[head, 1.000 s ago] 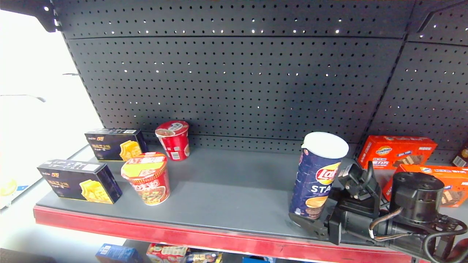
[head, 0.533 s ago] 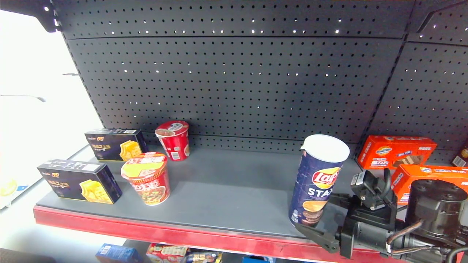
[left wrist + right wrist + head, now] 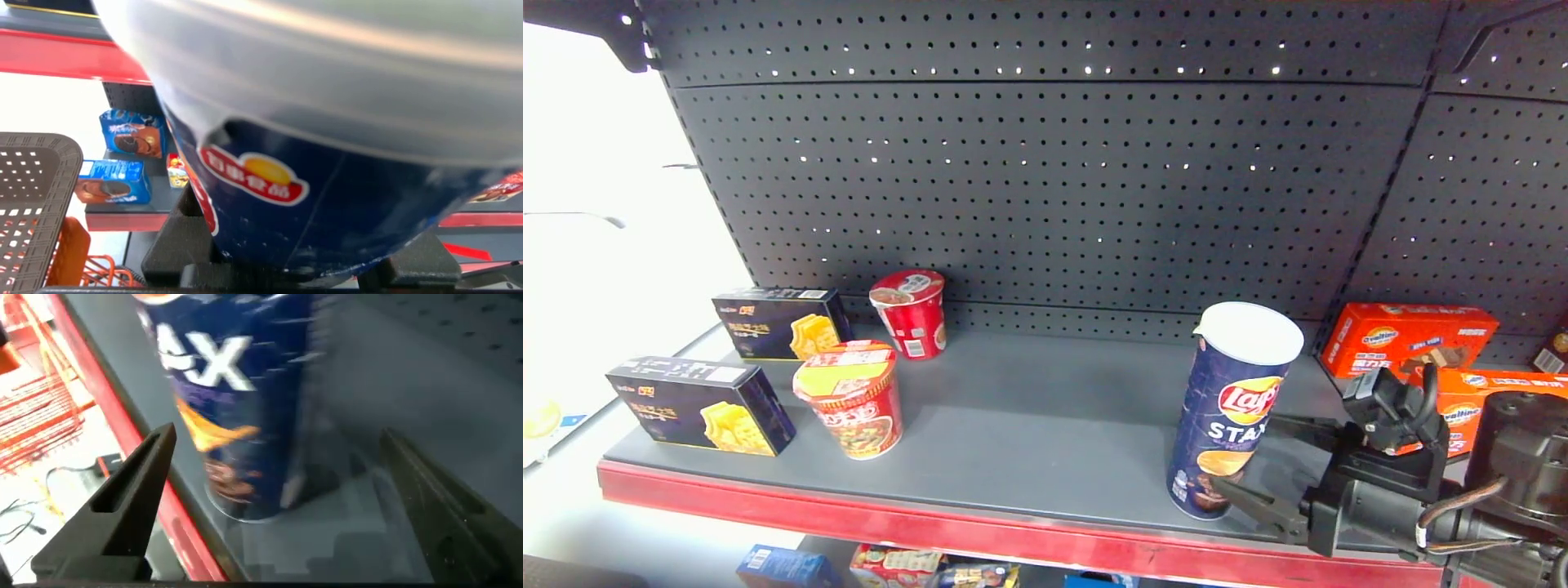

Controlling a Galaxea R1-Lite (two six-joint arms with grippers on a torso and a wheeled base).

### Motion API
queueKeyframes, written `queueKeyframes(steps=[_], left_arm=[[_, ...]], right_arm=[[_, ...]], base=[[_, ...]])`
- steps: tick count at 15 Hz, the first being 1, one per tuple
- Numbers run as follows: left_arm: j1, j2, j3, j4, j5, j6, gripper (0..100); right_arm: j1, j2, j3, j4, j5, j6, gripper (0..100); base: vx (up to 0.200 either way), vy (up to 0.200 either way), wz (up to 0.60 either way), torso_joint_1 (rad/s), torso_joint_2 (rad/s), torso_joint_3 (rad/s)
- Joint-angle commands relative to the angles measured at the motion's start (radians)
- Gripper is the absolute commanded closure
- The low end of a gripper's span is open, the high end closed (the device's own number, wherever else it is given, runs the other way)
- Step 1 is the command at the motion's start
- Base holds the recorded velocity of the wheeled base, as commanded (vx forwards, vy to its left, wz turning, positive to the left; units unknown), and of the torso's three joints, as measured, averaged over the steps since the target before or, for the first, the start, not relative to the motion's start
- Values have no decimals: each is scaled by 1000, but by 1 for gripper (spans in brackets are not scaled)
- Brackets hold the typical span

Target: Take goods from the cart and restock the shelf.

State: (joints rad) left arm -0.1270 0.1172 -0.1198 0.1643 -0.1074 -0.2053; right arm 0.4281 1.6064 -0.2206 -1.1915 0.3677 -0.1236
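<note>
A dark blue chips can (image 3: pixel 1235 408) with a white lid stands upright on the grey shelf (image 3: pixel 1029 441), near its red front edge. My right gripper (image 3: pixel 1252 452) is open at the can's right side, and its fingers flank the can's base without touching. The right wrist view shows the can (image 3: pixel 237 400) between those spread fingers (image 3: pixel 131 498), just past my right gripper (image 3: pixel 278 433). My left gripper (image 3: pixel 294 269) is shut on a dark blue tub (image 3: pixel 327 188) with a clear lid, seen close up.
Two dark boxes (image 3: pixel 703 404) and two red noodle cups (image 3: pixel 854 400) stand at the shelf's left. Orange boxes (image 3: pixel 1409 335) lie at the right, behind my right arm. A brown basket (image 3: pixel 33 204) and a lower shelf with blue packs (image 3: pixel 122 180) lie beneath the left gripper.
My right gripper has let go of the chips can and drawn back to the right. The can now stands upright on its own.
</note>
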Motion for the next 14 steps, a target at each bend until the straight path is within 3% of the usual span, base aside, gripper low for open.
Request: queueKeyframes(steps=[1, 6, 10, 11, 14], left_arm=[[0, -2, 3, 0, 0, 0, 100], [0, -2, 3, 0, 0, 0, 100], [0, -2, -15, -3, 17, 0, 100], [0, -2, -75, -2, 25, 4, 100], [-2, 55, -218, -2, 22, 35, 100]], right_arm=[[-19, -86, 41, 4, 2, -1, 0], [-17, -238, 178, 6, 2, -1, 0], [-138, -413, 219, 95, -13, 4, 0], [-224, -502, 216, 213, -75, 4, 0], [-264, -617, 211, 263, -174, 44, 0]], base=[[0, 0, 0, 0, 0, 0], [0, 0, 0, 0, 0, 0], [0, 0, 0, 0, 0, 0], [0, 0, 0, 0, 0, 0], [0, 0, 0, 0, 0, 0]])
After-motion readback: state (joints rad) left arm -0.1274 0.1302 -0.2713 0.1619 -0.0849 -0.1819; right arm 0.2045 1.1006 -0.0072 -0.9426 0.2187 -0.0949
